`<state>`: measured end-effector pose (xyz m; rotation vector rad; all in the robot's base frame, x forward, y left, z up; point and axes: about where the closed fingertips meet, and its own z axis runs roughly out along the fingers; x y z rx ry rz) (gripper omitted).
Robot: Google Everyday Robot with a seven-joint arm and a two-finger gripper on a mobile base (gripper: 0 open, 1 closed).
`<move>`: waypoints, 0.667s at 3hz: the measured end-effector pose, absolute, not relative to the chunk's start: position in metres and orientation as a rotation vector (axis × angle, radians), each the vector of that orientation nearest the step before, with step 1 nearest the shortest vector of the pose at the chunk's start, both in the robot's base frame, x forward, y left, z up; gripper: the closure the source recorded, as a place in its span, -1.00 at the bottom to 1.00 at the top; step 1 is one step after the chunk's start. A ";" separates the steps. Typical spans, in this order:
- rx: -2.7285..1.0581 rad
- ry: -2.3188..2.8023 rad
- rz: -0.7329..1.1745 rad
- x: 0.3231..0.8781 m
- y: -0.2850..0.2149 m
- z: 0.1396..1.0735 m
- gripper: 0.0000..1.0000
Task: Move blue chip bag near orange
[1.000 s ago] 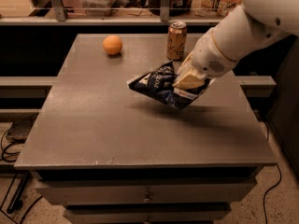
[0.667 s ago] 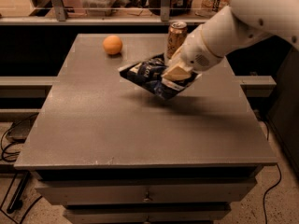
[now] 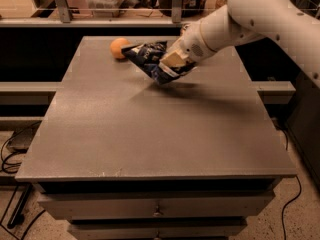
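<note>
As the arm sweeps left, the gripper, starting to open on the right end of the blue chip bag, carries it from the middle of the table towards the back, its far corner now just beside the orange, so only a set-down seems left.
</note>
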<state>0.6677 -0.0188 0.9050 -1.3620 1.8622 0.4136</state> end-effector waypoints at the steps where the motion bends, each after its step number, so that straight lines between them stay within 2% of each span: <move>1: -1.291 1.843 0.456 0.704 0.000 0.904 0.22; 2: -1.248 1.848 0.470 0.738 0.016 0.899 -0.41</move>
